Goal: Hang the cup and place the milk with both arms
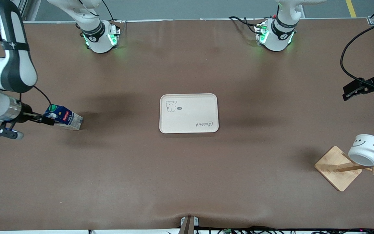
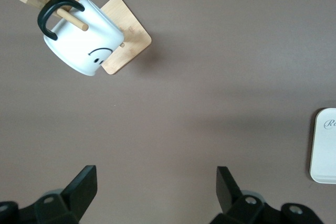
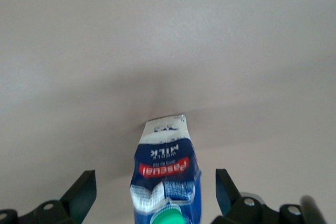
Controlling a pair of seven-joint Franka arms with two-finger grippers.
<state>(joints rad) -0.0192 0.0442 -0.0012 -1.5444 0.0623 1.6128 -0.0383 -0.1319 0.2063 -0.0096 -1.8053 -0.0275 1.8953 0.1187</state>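
Note:
The milk (image 1: 64, 118) stands upright on the table at the right arm's end, its green cap toward my right gripper (image 1: 48, 117). In the right wrist view the carton (image 3: 167, 174) sits between the open fingers (image 3: 84, 188) of the right gripper (image 3: 155, 183), with gaps on both sides. The cup (image 1: 365, 150) hangs by its black handle on a peg of the wooden rack (image 1: 337, 168) at the left arm's end. My left gripper (image 1: 352, 91) is open and empty, above the table beside the rack. The left wrist view shows the left gripper (image 2: 156, 178), the cup (image 2: 86, 43) and the rack (image 2: 126, 40).
A cream tray (image 1: 189, 113) with a small bear drawing lies at the table's middle; its corner shows in the left wrist view (image 2: 325, 145). The two arm bases stand along the table edge farthest from the front camera. A black cable loops over the table edge by the left gripper.

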